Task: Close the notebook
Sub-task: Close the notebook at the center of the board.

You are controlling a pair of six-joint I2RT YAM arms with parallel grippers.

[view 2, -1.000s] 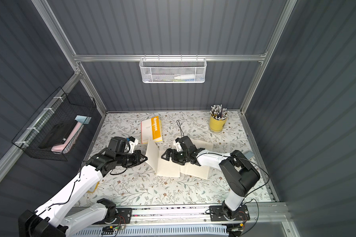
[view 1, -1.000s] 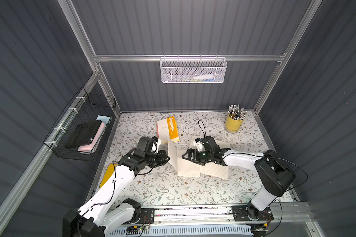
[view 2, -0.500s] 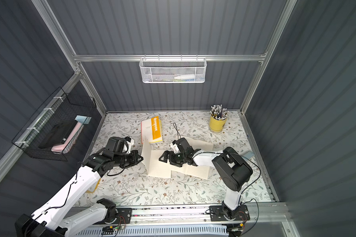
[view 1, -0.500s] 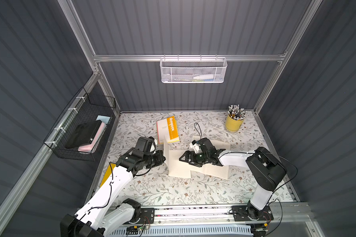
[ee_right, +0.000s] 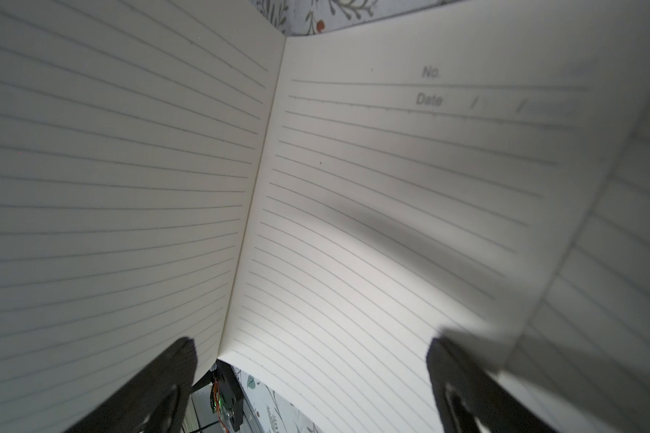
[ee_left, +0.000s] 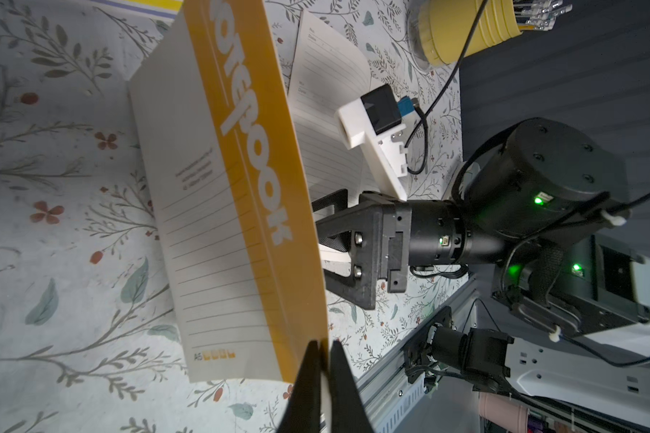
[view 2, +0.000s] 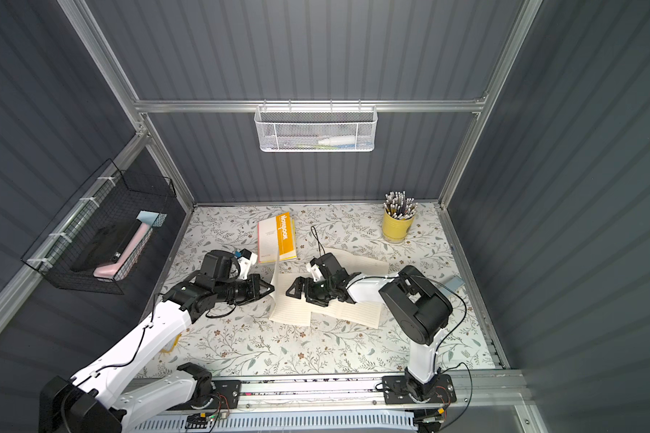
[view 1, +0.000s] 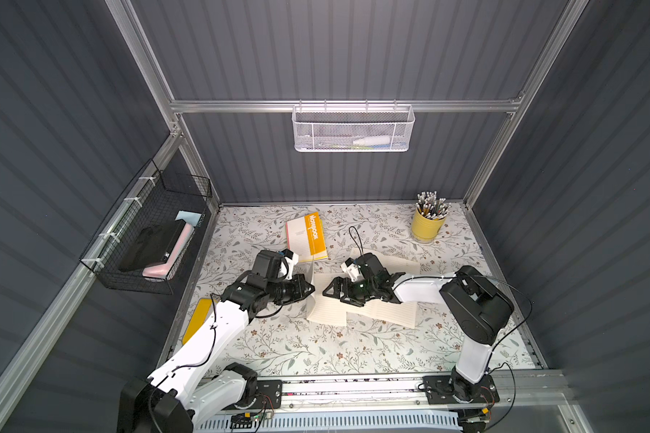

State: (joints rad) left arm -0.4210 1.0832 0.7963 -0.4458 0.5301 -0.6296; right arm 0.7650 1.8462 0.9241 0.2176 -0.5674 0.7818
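The notebook [view 1: 327, 311] [view 2: 291, 311] lies open in the middle of the table, lined pages up. Its left half stands nearly upright from the fold. My left gripper [view 1: 310, 289] [view 2: 270, 288] [ee_left: 325, 343] is shut on the edge of that half's yellow cover [ee_left: 256, 180], which stands steeply in the left wrist view. My right gripper [view 1: 334, 292] [view 2: 297, 290] [ee_right: 316, 375] is open, low over the pages close to the fold [ee_right: 256, 180], one finger on each side of it. The right arm hides the middle of the right-hand pages.
A second, closed notebook with a yellow band [view 1: 307, 236] lies just behind. A yellow cup of pencils [view 1: 428, 225] stands at the back right. A yellow flat item [view 1: 198, 318] sits at the table's left edge. A black wire basket [view 1: 154, 232] and a white mesh basket [view 1: 353, 129] hang on the walls.
The notebook's left half stood near upright a second ago and still does. The left gripper moved slightly right with it. The right gripper slid left over the pages.
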